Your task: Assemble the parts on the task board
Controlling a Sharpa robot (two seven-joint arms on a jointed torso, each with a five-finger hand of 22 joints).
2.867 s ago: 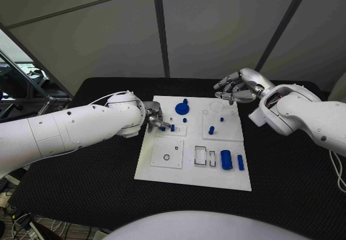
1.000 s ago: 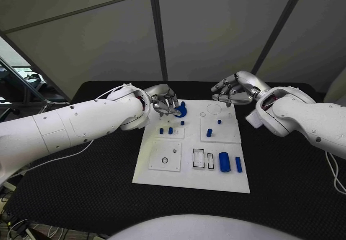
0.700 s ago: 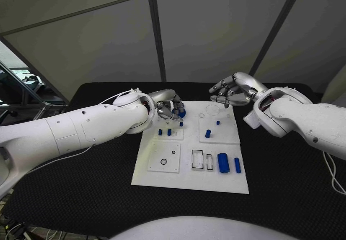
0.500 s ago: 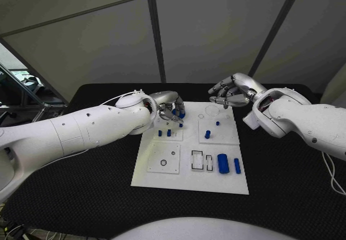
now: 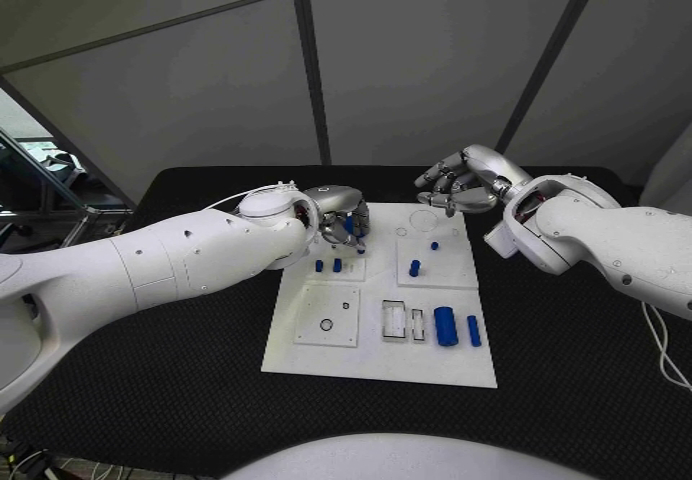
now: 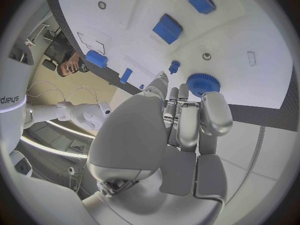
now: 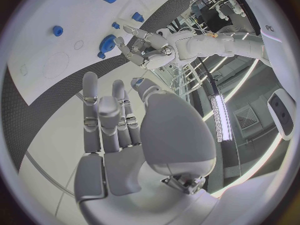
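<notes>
— Left hand (image 5: 340, 222)?
— Over the blue gear (image 6: 201, 84) at the task board's (image 5: 378, 345) far edge, fingers curled beside it; grip unclear.
— Right hand (image 5: 459, 186)?
— Past that same far edge, fingers apart, holding nothing.

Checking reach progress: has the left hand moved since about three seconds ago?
Yes. The left hand went from the task board's left edge up to its far-left corner.
</notes>
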